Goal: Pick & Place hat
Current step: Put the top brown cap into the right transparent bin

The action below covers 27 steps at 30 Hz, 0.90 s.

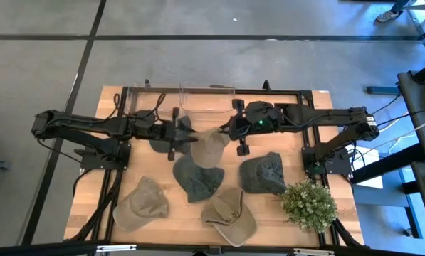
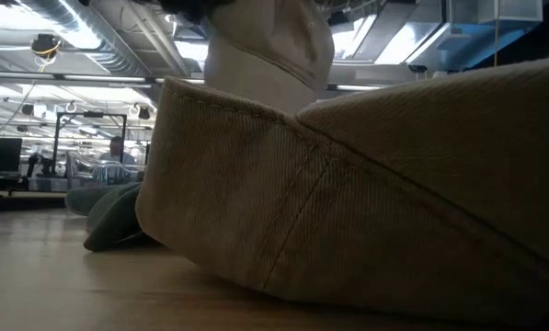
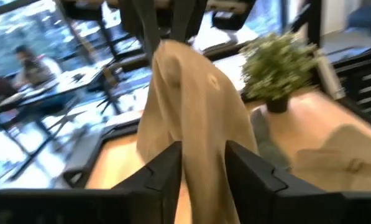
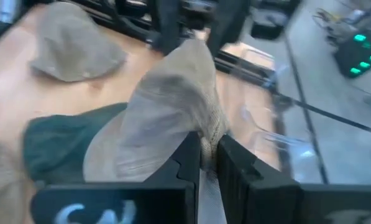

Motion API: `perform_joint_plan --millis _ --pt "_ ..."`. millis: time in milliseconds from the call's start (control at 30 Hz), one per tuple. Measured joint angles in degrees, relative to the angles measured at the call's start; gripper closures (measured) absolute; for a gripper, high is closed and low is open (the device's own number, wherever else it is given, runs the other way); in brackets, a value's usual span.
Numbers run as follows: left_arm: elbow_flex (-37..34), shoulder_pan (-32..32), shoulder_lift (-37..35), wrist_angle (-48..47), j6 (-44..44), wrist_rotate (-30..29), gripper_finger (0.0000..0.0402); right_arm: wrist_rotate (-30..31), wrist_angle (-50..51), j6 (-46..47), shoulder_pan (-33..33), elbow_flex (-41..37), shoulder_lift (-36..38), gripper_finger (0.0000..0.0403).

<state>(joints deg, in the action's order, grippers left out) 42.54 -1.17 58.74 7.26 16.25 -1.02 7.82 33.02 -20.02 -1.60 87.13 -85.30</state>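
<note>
Tan corduroy cap hangs between my arms above the bench: right tool pinches its edge, left tool stands parted around it.

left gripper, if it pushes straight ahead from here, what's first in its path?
The tan hat itself: it hangs between the left gripper fingers, which stand apart around the cloth. Just past it is the right gripper, pinching the same hat. Depth is hard to judge.

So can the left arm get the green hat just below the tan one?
Probably yes. The green hat lies uncovered, close to the left gripper. But the tan hat hangs between its fingers, so that has to go first.
</note>
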Motion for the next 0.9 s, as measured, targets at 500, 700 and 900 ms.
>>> perform_joint_plan --millis 500,700,900 --pt "0.0 0.0 -6.4 -18.1 -3.6 -7.3 0.0272 11.2 -11.6 -8.8 16.5 1.3 -0.7 0.0367" --pt "0.0 0.0 -6.4 -20.6 -4.3 -7.3 0.0271 11.1 -16.4 -7.3 22.8 1.3 -4.9 0.0367" --pt "0.0 0.0 -6.4 -21.6 -4.6 -7.3 0.0273 11.2 -17.7 -5.7 27.3 1.3 -13.6 0.0367"
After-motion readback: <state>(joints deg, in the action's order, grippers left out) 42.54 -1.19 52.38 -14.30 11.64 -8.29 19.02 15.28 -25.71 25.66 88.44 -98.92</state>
